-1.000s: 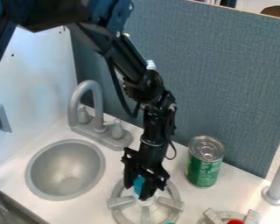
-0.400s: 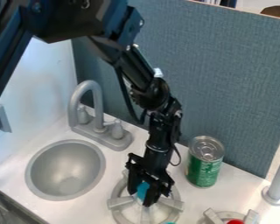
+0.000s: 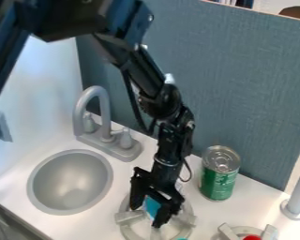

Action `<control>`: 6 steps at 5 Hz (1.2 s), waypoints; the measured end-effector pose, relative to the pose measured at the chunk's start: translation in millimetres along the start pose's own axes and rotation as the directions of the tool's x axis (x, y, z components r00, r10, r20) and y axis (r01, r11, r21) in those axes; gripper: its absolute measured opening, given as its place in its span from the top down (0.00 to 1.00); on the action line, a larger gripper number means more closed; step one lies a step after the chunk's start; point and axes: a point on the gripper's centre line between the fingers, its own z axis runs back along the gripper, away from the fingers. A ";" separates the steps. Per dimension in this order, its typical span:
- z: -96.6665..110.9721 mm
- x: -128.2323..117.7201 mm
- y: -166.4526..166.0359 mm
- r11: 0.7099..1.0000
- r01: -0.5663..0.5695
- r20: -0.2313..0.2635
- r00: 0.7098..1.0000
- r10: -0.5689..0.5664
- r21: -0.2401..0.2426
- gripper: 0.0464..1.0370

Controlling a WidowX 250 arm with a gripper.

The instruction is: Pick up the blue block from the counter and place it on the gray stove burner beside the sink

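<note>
The black gripper [image 3: 146, 216] hangs over the gray burner grate [image 3: 129, 217], its two fingers apart, with a blue object [image 3: 153, 207] between them. Left of the grate, a round gray sink basin [image 3: 71, 183] is set in the white countertop [image 3: 206, 218]; a gray gooseneck faucet [image 3: 101, 99] stands on the basin's far side. A green can [image 3: 218, 174] with a silver top stands upright on the countertop, far and right of the grate. At the near right, a red item [image 3: 252, 238] shows by a second grate [image 3: 228, 231], near a gray post [image 3: 296, 199]. A blue-gray fabric panel [image 3: 246, 89] rises behind.
</note>
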 end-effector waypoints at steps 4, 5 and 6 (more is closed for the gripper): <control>88.8 35.1 -34.4 0.990 0.141 0.117 0.983 -0.141 0.012 0.04; 111.3 44.9 -41.0 0.988 0.155 0.159 0.975 -0.156 0.020 0.04; 122.7 58.6 -47.4 0.985 0.169 0.175 0.970 -0.170 0.023 0.04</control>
